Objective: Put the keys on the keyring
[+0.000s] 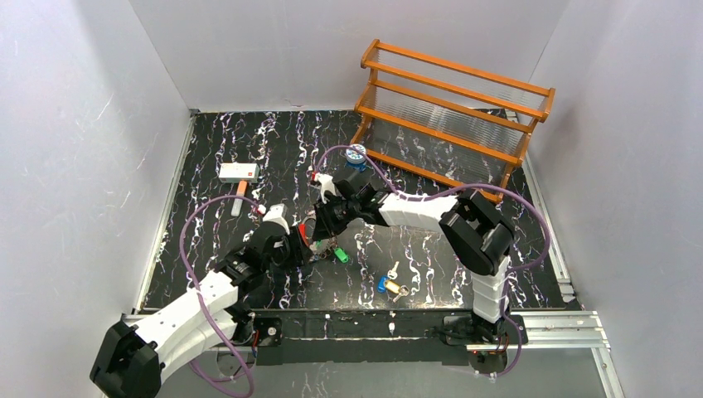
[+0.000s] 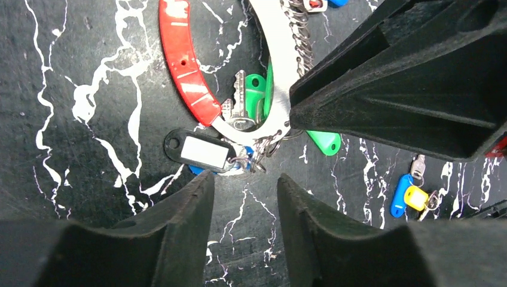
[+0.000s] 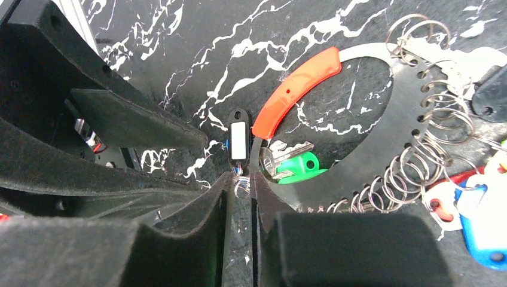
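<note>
The keyring is a flat silvery-white ring with a red segment and several small wire rings along its edge. It lies mid-table and shows in the right wrist view. A black tag and a green-headed key hang at its near edge. My right gripper is still closing, with a narrow gap, over a small wire ring at the keyring's rim. My left gripper is open and empty, just short of the black tag. Blue and yellow keys lie apart on the right.
A green tag lies beside the keyring. The blue and yellow keys are near the front. A blue-and-white tin and a wooden rack stand at the back. A white box sits back left.
</note>
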Tool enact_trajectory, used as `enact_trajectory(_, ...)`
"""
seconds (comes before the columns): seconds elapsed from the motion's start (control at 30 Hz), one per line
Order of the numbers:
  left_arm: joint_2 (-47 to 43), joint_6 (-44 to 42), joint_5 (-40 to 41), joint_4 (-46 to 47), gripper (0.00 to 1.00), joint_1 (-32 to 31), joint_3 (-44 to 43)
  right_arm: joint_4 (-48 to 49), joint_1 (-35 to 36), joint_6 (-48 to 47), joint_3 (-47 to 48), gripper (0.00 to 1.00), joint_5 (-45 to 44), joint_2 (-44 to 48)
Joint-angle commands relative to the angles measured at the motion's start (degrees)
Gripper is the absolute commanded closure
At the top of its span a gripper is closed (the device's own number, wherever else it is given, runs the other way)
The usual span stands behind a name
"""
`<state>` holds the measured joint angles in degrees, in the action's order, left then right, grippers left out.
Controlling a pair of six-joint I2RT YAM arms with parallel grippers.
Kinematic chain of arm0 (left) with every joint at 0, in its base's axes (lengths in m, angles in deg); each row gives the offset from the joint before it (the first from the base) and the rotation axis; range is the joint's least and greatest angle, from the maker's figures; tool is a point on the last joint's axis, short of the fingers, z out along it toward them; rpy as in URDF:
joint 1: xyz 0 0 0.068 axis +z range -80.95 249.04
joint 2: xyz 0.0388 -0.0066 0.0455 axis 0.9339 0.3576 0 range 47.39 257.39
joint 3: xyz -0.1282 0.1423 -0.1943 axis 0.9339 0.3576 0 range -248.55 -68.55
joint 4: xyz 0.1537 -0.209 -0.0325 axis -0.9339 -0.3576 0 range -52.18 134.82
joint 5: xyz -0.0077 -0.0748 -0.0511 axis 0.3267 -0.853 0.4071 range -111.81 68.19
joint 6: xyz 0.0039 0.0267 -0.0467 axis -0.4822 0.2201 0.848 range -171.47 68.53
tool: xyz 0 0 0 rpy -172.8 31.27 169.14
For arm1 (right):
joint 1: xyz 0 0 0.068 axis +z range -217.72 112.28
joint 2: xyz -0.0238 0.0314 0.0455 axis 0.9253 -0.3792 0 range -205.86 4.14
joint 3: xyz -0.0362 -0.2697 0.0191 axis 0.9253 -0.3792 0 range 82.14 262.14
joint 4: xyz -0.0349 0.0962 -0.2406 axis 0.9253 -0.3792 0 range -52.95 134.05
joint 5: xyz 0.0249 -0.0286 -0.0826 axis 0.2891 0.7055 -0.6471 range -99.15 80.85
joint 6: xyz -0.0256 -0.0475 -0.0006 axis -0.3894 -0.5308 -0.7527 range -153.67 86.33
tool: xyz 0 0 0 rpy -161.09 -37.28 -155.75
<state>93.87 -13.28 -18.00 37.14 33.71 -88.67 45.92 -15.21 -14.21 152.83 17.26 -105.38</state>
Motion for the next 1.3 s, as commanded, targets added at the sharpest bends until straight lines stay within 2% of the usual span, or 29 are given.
enact_trajectory(0.0, -0.87, 1.08, -0.31, 1.14, 0.56, -0.09, 2.27, -1.77, 0.02, -1.08, 3.28, 0.77, 3.02, -2.21)
enact_trajectory(0.07, -0.73, 1.02, -0.78, 2.23, 0.57, -0.09, 2.87, -1.78, -0.01, -1.22, 3.51, 0.79, 3.03, -2.73)
enact_trajectory(0.23, 0.43, 1.52, -2.46, 7.24, 0.73, -0.03, 4.22, -3.56, -0.02, -1.38, 3.07, 0.87, 2.64, -2.46)
enact_trajectory(0.33, 1.87, 1.62, -2.75, 10.11, 0.79, -0.09, 4.24, -3.45, 0.03, -1.31, 1.84, 0.89, 1.98, -1.45)
enact_trajectory(0.67, 8.27, 0.40, -2.53, 13.88, 0.87, -0.09, 3.25, -3.62, 0.04, -1.09, -0.79, 0.91, -0.30, 1.75)
enact_trajectory(0.87, 8.18, 0.06, -1.55, 13.56, 0.90, -0.08, 3.63, -3.62, 0.05, -0.95, -1.44, 0.91, -0.38, 2.44)
enact_trajectory(1.07, 7.84, 0.38, -1.00, 14.18, 1.00, -0.04, 4.47, -3.70, -0.03, -1.04, -1.53, 0.91, -0.48, 2.62)
enact_trajectory(1.27, 7.56, 0.35, -1.21, 14.19, 1.00, -0.07, 4.58, -3.80, 0.01, -0.93, -1.92, 0.91, -0.47, 3.22)
